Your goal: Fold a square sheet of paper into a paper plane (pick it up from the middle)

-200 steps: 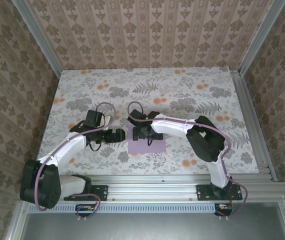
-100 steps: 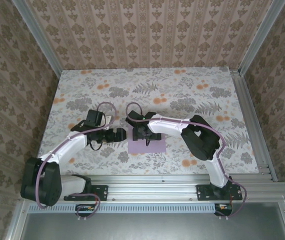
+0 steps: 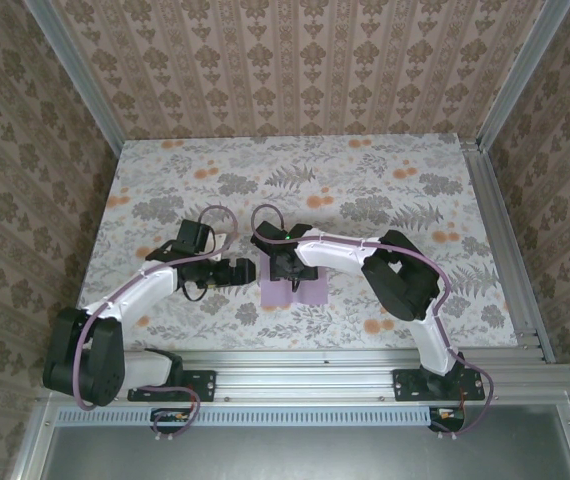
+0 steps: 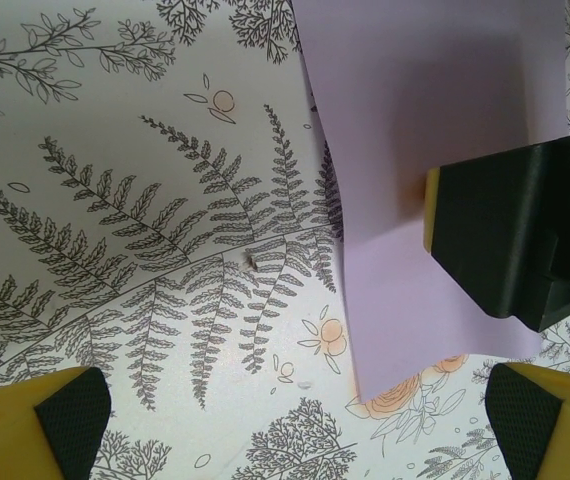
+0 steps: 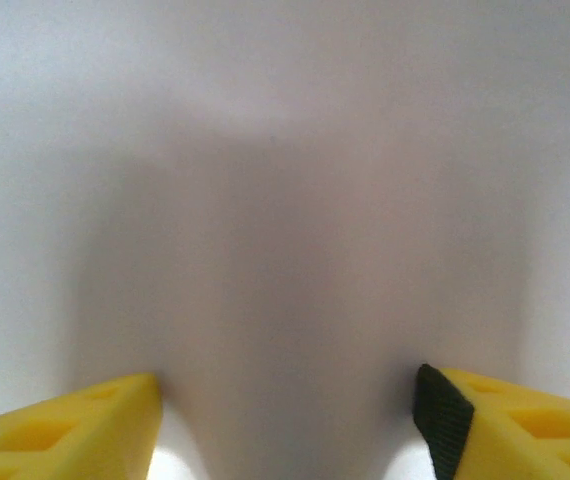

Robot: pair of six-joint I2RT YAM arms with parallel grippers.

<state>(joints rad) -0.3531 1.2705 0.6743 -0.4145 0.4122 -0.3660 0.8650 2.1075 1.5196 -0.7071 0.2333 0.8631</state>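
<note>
Your right pincer has narrowed its jaws since a second ago; they stand apart, tips pressing the middle of the square sheet of paper, lying on the table. Your left pincer hangs wide open just beside the sheet's left edge

White arm shells, black joints, lilac cables, yellow black-padded pincer fingers

The right gripper has eased left over the square sheet of paper, its jaws drawing inward and humping the sheet up between them. The left gripper has crept closer to the sheet's edge.
</note>
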